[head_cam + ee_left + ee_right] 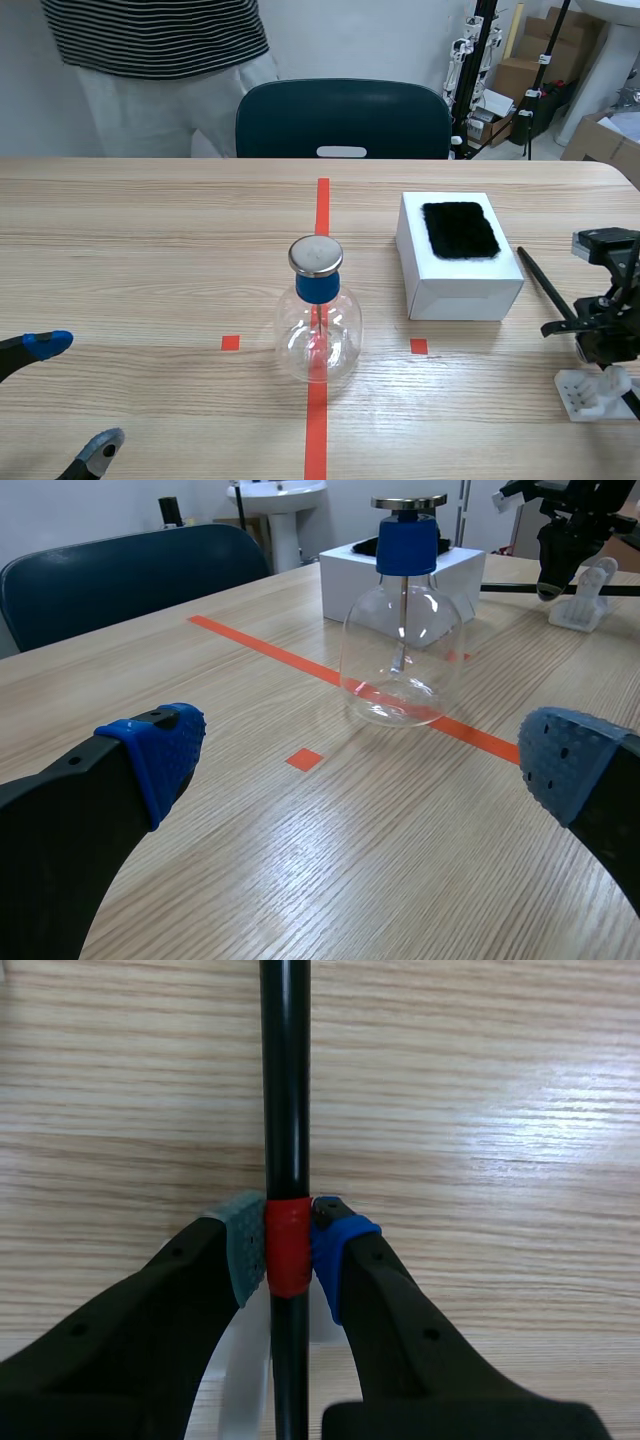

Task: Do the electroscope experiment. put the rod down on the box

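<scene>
Gripping: my right claw (289, 1235) is pinched on the black rod (286, 1080) at its red band.
Rod spot: just right of the white box (460, 275), not on it.
My left claw (75, 395): wide open, holding nothing.

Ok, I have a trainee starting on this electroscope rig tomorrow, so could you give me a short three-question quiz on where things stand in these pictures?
1. True or false: the rod already lies on the white box.
2. The right hand is shut on the rod at: A) its red band; B) its far black tip; C) a white cap.
3. Fill in: the left hand, with the glass flask ahead of it, has its fingers ___.

Key: 1 false, the rod is held in the right hand, off to the box's side. 2 A. 3 open.
</scene>
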Robot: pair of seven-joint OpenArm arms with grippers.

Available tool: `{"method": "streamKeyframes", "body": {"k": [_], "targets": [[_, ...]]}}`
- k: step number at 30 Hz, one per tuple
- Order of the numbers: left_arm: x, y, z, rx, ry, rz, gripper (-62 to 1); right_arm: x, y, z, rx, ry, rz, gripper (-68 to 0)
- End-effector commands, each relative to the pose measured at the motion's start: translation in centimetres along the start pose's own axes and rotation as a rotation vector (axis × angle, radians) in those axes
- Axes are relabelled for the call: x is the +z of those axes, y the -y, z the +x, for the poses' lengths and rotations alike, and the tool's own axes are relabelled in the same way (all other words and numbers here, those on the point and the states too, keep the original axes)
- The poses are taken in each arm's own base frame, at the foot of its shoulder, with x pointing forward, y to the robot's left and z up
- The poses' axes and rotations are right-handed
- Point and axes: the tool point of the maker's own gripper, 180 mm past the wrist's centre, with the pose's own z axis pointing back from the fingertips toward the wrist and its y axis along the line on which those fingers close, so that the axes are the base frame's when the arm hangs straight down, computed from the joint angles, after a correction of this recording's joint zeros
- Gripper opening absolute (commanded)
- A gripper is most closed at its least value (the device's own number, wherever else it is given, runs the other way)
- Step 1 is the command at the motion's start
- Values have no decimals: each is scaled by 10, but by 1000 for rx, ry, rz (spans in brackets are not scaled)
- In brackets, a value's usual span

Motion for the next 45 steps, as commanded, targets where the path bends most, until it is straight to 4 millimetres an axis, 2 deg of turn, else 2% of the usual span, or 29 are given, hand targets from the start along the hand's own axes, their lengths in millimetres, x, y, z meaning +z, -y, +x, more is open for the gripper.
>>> {"method": "streamKeyframes", "body": {"k": [1, 27, 32, 45], "targets": [[-1, -4, 14, -14, 64, 7, 14, 5, 0, 11, -14, 32, 16, -673], [-1, -4, 14, -14, 64, 7, 14, 8, 17, 34, -12, 97, 19, -669], [-1, -4, 14, -14, 64, 7, 14, 9, 18, 34, -12, 100, 17, -583], [-1, -4, 14, -14, 64, 7, 14, 7, 19, 30, -19, 91, 12, -427]]}}
